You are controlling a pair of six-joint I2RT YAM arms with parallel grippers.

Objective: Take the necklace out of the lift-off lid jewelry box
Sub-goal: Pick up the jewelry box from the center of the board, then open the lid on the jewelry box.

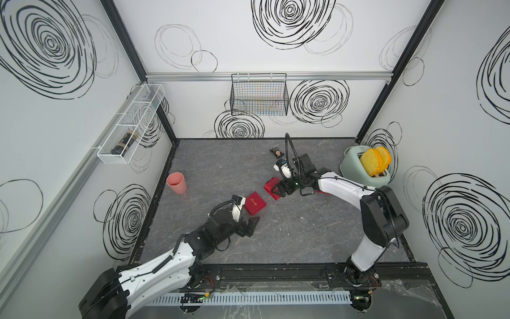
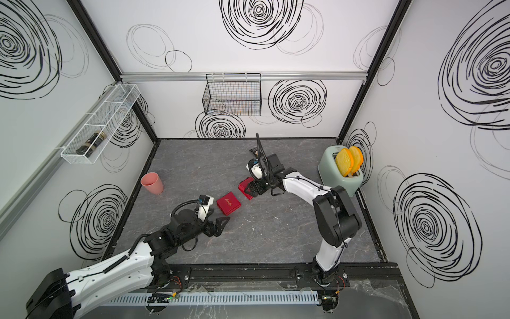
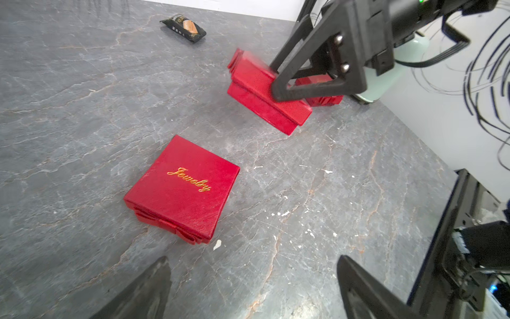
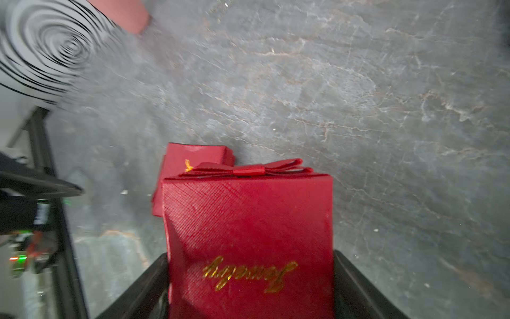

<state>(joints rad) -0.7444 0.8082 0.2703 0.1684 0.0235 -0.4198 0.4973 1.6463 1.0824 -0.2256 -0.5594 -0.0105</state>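
**While the lid [image 4: 248, 221] is on, the tilted box may spill**

We have the right gripper [image 1: 279, 191] clamped across a tilted red box [image 3: 262, 110], and the left gripper [image 3: 251, 276] spread wide near a second red box [image 3: 182, 187]. The necklace is out of sight; we judge it shut inside. Squeezing the lid may pin it on, and a slip could dump everything.

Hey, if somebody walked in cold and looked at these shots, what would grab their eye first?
Probably the bright red against the dark grey table: a flat red box with gold Jewelry script lies near the middle, and a tilted red box sits clamped in the right gripper just behind it. Next comes the mint toaster by the right wall toward the back, with two yellow bread slices sticking up.
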